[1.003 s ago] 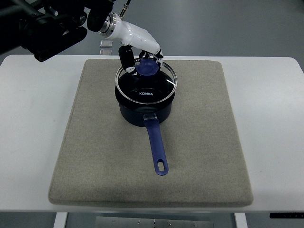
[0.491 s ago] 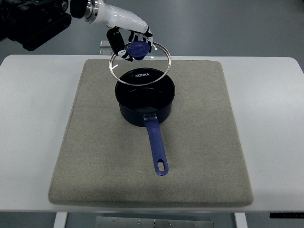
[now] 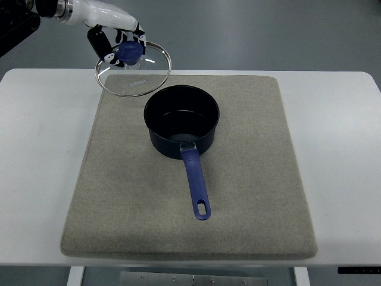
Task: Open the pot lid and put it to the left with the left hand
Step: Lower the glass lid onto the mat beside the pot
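Observation:
A dark blue saucepan [image 3: 181, 122] stands uncovered on the grey mat [image 3: 250, 179], its blue handle [image 3: 196, 185] pointing toward the near edge. My left hand [image 3: 122, 44] holds the glass lid [image 3: 134, 70] in the air by its blue knob [image 3: 129, 52], up and to the left of the pot. The lid hangs over the mat's far left corner, clear of the pot's rim. The right hand does not show.
The mat lies on a white table [image 3: 41, 149], with bare table surface to its left and right. A small clear object [image 3: 132, 59] stands at the table's far edge behind the lid.
The lid has come off the pot and moved up and to the left with my left hand. The pot has stayed in place.

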Controlling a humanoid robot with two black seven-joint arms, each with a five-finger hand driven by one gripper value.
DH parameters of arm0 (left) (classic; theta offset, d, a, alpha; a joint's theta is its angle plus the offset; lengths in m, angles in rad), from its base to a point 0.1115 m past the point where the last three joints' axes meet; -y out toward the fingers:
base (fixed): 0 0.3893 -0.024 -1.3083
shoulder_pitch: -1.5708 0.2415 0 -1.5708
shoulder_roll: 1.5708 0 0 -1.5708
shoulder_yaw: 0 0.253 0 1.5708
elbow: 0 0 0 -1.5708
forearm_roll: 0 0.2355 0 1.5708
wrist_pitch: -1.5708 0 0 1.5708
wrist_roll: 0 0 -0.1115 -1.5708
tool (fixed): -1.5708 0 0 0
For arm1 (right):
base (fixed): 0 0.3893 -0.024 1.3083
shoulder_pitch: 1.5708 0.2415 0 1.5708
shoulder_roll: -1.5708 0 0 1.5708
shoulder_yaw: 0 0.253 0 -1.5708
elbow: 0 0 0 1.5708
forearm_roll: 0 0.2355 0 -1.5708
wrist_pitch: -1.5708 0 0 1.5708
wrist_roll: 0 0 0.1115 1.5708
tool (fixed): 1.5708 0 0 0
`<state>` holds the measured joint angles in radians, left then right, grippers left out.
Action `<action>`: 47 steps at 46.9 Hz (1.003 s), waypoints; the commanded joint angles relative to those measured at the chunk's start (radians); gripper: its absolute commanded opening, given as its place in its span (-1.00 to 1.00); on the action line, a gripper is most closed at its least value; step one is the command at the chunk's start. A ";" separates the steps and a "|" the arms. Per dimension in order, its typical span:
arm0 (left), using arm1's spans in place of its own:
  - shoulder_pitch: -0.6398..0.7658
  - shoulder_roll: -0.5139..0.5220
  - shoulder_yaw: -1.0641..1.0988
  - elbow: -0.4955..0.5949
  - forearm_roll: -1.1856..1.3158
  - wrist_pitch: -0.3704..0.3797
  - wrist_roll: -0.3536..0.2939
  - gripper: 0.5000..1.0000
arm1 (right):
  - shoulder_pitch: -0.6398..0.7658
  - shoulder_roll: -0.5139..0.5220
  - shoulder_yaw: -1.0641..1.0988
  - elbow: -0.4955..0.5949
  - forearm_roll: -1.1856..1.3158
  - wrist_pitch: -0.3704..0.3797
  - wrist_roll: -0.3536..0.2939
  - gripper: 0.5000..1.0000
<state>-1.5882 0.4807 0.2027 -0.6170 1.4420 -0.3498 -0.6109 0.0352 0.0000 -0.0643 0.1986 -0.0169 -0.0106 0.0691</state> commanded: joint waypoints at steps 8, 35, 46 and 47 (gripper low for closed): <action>0.004 0.079 0.064 -0.110 0.000 0.032 0.000 -1.00 | 0.000 0.000 0.000 -0.001 0.000 0.000 0.000 0.67; 0.030 0.145 0.219 -0.228 0.003 0.138 0.000 -1.00 | 0.000 0.000 0.000 -0.001 0.000 0.000 0.000 0.67; 0.043 0.156 0.219 -0.228 0.005 0.140 0.000 -1.00 | 0.000 0.000 0.000 -0.001 0.000 0.000 0.000 0.67; 0.050 0.156 0.219 -0.228 0.005 0.141 0.000 -1.00 | 0.000 0.000 0.000 -0.001 0.000 0.000 0.000 0.67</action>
<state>-1.5513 0.6365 0.4219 -0.8455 1.4463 -0.2106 -0.6108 0.0353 0.0000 -0.0645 0.1981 -0.0169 -0.0108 0.0690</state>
